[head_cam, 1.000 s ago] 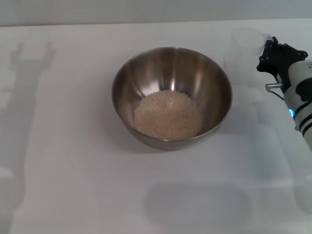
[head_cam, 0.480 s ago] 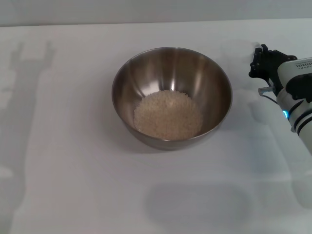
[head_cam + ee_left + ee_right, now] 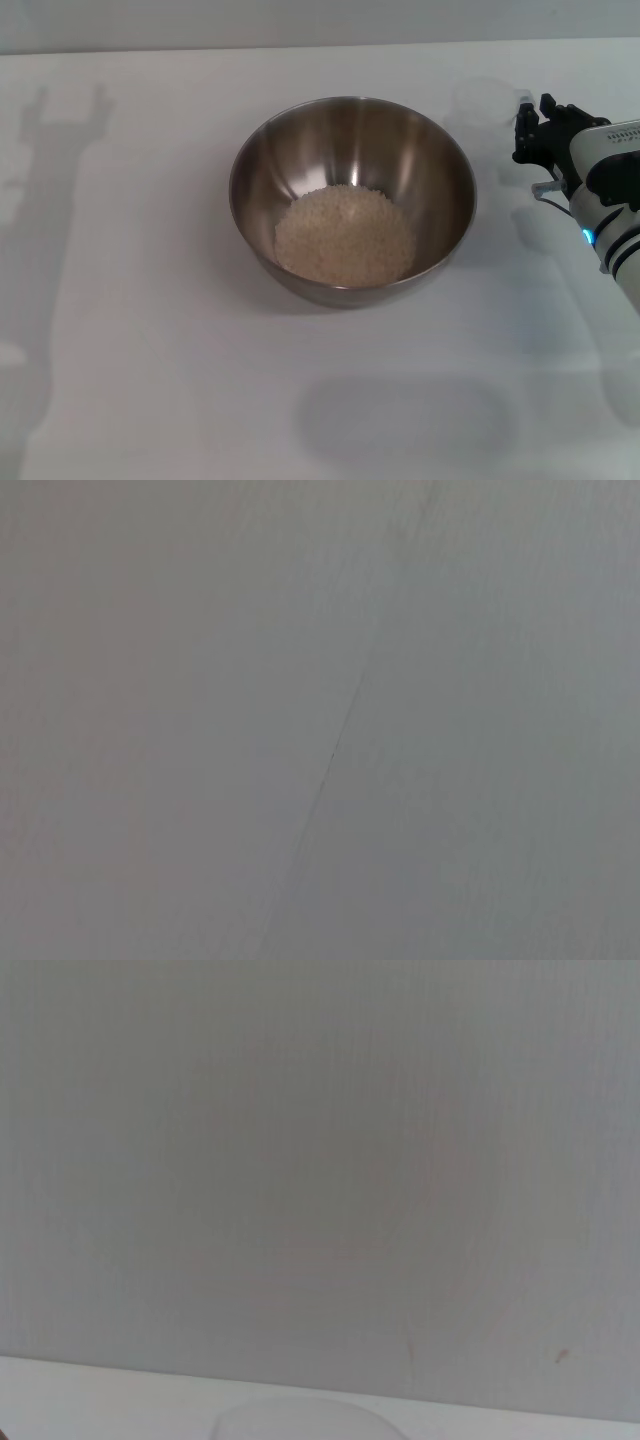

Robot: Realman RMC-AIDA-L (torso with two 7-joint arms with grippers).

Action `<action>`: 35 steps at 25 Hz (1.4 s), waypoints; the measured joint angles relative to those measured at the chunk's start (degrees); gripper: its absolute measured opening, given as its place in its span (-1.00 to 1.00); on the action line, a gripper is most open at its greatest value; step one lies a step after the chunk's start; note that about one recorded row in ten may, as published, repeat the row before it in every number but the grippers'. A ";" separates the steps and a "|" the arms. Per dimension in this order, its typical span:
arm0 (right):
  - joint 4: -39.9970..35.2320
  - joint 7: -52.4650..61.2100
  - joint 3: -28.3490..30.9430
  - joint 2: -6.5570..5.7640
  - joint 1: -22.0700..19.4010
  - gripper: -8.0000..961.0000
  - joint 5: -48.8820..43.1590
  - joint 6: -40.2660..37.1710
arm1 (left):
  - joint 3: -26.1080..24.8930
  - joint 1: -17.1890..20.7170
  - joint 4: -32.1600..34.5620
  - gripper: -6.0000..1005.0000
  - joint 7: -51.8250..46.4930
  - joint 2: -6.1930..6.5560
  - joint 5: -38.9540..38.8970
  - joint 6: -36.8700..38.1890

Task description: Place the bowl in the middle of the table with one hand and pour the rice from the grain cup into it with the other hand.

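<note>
The steel bowl (image 3: 352,130) sits in the middle of the white table (image 3: 150,330). A heap of pale rice (image 3: 344,236) lies in its bottom. The translucent grain cup (image 3: 487,102) stands upright just right of the bowl's far rim and looks empty. My right gripper (image 3: 530,128) is right against the cup's right side, low over the table. The right wrist view shows only the cup's rim (image 3: 305,1420) at its lower edge, before a blank wall. My left gripper is out of view; only its shadow (image 3: 60,130) falls on the table's left side.
The right arm's white forearm (image 3: 615,215) reaches in from the right edge. The table's far edge (image 3: 300,47) runs behind the bowl. The left wrist view shows only a plain grey surface (image 3: 320,720).
The right gripper has come down a little. Bowl and rice have not moved.
</note>
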 joint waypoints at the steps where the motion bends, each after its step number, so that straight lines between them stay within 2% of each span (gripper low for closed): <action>1: -0.01 0.00 0.00 0.00 0.00 -0.57 0.00 0.01 | 0.00 0.00 0.00 0.68 0.00 0.00 0.00 0.00; 9: 1.03 0.01 -0.17 0.24 -2.34 -0.57 -2.08 -1.48 | 0.11 0.71 -0.03 0.68 0.00 0.00 0.00 1.14; 13: 2.60 0.02 -0.18 0.33 -6.15 -0.53 -4.21 -6.50 | 0.18 1.50 -0.60 0.68 -0.02 0.08 0.00 1.23; 19: 3.46 -0.25 -0.91 0.27 -9.56 -0.41 -5.16 -11.29 | 0.36 2.11 -1.16 0.68 -0.05 0.09 0.12 1.38; 20: 3.31 -0.06 -1.26 0.34 -11.19 -0.39 -5.79 -14.68 | 0.39 2.22 -1.21 0.68 -0.05 0.09 0.25 1.38; 22: 3.18 -0.01 -1.54 0.41 -12.03 -0.35 -5.94 -16.56 | 0.43 2.39 -1.24 0.68 -0.06 0.09 0.45 1.40; 23: 3.05 0.29 -2.12 0.49 -13.32 -0.33 -6.00 -20.69 | 0.44 2.50 -1.24 0.68 -0.07 0.09 0.78 1.46; 24: 3.05 0.29 -2.12 0.49 -13.32 -0.31 -6.00 -20.69 | 0.44 2.50 -1.24 0.68 -0.07 0.09 0.78 1.46; 25: 2.80 1.69 -2.38 0.36 -14.28 -0.30 -6.09 -25.25 | 0.45 2.52 -1.23 0.68 -0.07 0.07 0.86 1.48; 26: 2.80 1.69 -2.38 0.36 -14.28 -0.28 -6.09 -25.25 | 0.45 2.55 -1.18 0.68 -0.08 0.05 1.13 1.49; 28: 0.18 6.12 -2.44 0.20 -14.53 -0.24 -6.67 -32.34 | 0.45 2.62 -1.02 0.68 -0.09 0.00 1.67 1.59; 29: 0.18 6.12 -2.44 0.20 -14.53 -0.22 -6.67 -32.34 | 0.45 2.67 -0.95 0.68 -0.08 -0.02 1.94 1.68; 31: -4.54 12.53 -2.12 0.29 -13.91 -0.16 -6.94 -40.06 | 0.48 2.72 -0.72 0.68 0.25 -0.07 2.39 1.78; 35: -8.02 17.08 -1.68 0.27 -13.27 0.01 -6.64 -45.45 | 0.53 2.86 -0.15 0.68 0.64 -0.09 3.51 1.81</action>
